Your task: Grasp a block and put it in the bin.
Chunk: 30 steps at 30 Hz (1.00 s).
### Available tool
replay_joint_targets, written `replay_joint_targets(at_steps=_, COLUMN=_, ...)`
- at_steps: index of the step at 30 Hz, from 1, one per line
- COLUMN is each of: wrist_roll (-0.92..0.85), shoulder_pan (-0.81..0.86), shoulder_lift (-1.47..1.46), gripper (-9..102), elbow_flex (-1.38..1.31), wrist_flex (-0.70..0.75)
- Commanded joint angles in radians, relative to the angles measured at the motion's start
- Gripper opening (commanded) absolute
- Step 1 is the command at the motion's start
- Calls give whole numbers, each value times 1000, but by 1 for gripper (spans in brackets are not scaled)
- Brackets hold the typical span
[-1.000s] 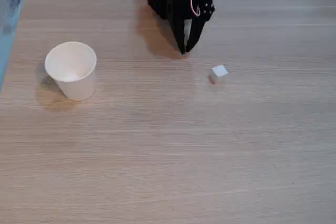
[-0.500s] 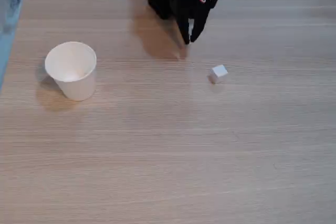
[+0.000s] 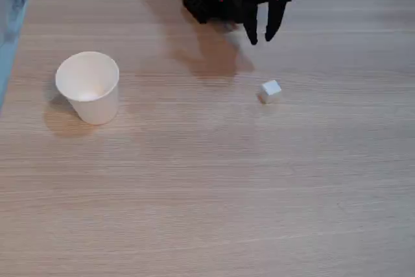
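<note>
The tool [image 3: 261,38] is seen in the fixed view near the far edge of the bench [image 3: 207,192], a little right of the middle, its two dark fingers pointed down with a plain gap between the tips, so it is parted and nothing is held in it. The tips hang above the bench.

The block [image 3: 270,89] rests on the bench nearer the camera than the tool and very slightly to the right in this view, close by but apart from the tips. It is turned a little, so that a corner rather than a flat face is offered toward the camera. It is judged that the coming move turns on this one offset: the tool needs to be brought forward and down until the block sits between the fingers, and the turned faces may call for some care in lining up.

The bin [image 3: 87,86] stands upright toward the left edge, well apart from both block and tool. Its inside is seen from above and nothing is seen in it.
</note>
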Motion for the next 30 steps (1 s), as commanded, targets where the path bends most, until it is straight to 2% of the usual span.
replay_joint_targets(at_steps=1, wrist_roll=25, shoulder_pan=-32, shoulder_lift=9, gripper=20, elbow_flex=31, wrist_flex=-31)
replay_joint_targets(at_steps=12, wrist_roll=35, shoulder_pan=-71, shoulder_lift=40, gripper=24, elbow_flex=127, wrist_flex=-140)
replay_joint_targets(at_steps=30, wrist_roll=8, shoulder_pan=-40, shoulder_lift=-138, gripper=25, elbow_flex=103, wrist_flex=-302)
